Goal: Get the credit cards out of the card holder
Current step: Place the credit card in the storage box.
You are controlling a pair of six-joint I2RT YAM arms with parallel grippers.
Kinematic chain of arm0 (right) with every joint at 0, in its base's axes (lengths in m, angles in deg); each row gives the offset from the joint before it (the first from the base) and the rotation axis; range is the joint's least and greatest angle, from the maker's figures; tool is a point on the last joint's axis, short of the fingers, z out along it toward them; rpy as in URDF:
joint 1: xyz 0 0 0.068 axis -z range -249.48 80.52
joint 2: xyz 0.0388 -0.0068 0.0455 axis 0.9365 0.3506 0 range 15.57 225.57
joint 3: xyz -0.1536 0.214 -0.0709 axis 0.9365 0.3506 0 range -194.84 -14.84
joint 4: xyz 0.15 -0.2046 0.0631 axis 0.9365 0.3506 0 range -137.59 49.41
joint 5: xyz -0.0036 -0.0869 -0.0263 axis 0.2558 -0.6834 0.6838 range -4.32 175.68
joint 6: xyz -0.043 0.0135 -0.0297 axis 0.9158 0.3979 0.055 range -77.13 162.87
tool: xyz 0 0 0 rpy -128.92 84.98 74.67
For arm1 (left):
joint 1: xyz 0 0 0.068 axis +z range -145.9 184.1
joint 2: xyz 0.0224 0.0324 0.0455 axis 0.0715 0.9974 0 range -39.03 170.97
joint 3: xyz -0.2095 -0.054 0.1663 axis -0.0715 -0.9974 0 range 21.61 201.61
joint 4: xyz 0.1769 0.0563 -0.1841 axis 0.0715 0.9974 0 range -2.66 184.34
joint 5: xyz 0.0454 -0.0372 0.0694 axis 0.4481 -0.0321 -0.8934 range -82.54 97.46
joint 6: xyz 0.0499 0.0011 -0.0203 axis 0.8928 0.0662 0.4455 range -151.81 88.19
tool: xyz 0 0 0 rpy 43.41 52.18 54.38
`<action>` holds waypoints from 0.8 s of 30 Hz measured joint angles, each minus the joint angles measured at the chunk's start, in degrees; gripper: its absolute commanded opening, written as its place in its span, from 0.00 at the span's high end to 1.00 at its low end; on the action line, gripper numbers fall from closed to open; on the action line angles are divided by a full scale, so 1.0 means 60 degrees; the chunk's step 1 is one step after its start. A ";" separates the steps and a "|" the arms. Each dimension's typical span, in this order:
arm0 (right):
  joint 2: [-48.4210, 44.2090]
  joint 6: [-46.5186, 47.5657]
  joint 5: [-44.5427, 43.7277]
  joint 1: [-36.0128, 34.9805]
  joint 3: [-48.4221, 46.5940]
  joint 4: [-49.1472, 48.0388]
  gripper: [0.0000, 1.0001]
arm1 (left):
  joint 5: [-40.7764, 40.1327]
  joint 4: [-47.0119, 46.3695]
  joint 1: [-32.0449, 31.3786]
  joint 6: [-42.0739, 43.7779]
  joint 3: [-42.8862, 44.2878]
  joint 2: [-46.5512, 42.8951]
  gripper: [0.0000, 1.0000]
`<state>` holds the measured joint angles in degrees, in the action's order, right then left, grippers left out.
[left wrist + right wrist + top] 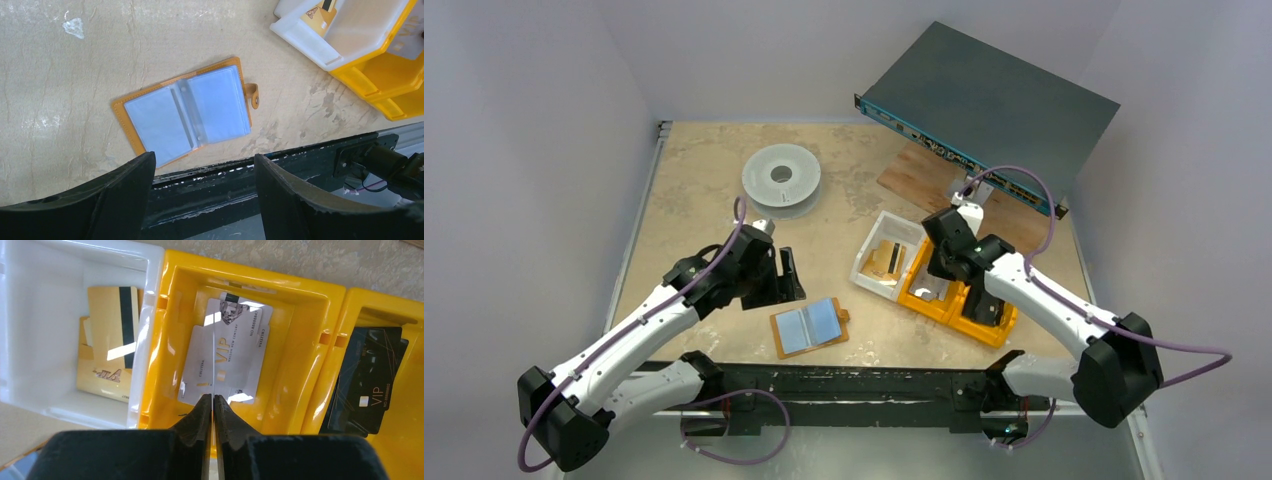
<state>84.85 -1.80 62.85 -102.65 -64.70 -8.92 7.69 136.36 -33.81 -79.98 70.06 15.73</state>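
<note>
Card holder (809,327) lying open and flat near front edge of bench (694,210), clear sleeves facing up. Left tool (200,167) hovering near it, jaws standing wide, holding nothing. Right tool (213,402) hanging over yellow bin (300,340), fingers pinching white card (213,365) edge-on. Gold cards (107,350) sitting in white bin (30,270) alongside. Grey spool (781,178) and rack unit (994,95) resting at back. Mottled beige bench, pale walls enclosing it

Thin card (213,365) pinched edge-on in right gripper (213,399): faces unseen. Black cards (367,377) to its right: partly behind yellow bin (320,365) wall. Card holder (185,112) ahead of left gripper (204,157): sleeves look empty.
</note>
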 measured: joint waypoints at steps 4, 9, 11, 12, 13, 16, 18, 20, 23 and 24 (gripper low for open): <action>0.0280 0.0058 0.0113 0.0066 0.0193 -0.0299 0.80 | 0.0033 -0.0015 0.0000 0.0000 0.0000 0.0004 0.28; 0.0386 0.0135 0.0444 0.0098 0.0215 -0.0576 0.67 | 0.0098 -0.0015 0.0000 -0.0004 0.0000 0.0025 0.28; 0.0364 0.0175 0.0568 0.0102 0.0215 -0.0616 0.62 | 0.0124 -0.0022 0.0000 -0.0004 0.0000 0.0040 0.28; 0.0350 0.0204 0.0645 0.0102 0.0215 -0.0616 0.60 | 0.0138 -0.0022 0.0000 -0.0004 0.0000 0.0051 0.28; 0.0317 0.0222 0.0743 0.0102 0.0215 -0.0608 0.58 | 0.0142 -0.0018 0.0000 -0.0004 -0.0004 0.0066 0.28; 0.0157 0.0310 0.0969 0.0102 0.0208 -0.0601 0.53 | 0.0142 -0.0018 0.0000 -0.0004 -0.0004 0.0073 0.28; 0.0000 0.0350 0.1093 0.0102 0.0208 -0.0590 0.51 | 0.0142 -0.0018 0.0000 -0.0007 -0.0004 0.0073 0.28; -0.0168 0.0419 0.1268 0.0102 0.0208 -0.0590 0.49 | 0.0142 -0.0018 0.0000 -0.0004 -0.0004 0.0073 0.28; -0.0368 0.0583 0.1632 0.0102 0.0208 -0.0594 0.48 | 0.0142 -0.0018 0.0004 -0.0004 -0.0015 0.0076 0.28; -0.0419 0.0634 0.1803 0.0098 0.0208 -0.0594 0.47 | 0.0142 -0.0015 0.0004 0.0000 -0.0025 0.0084 0.28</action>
<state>82.33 2.01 73.67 -102.06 -63.46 -12.48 8.55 136.27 -33.79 -79.98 69.91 16.23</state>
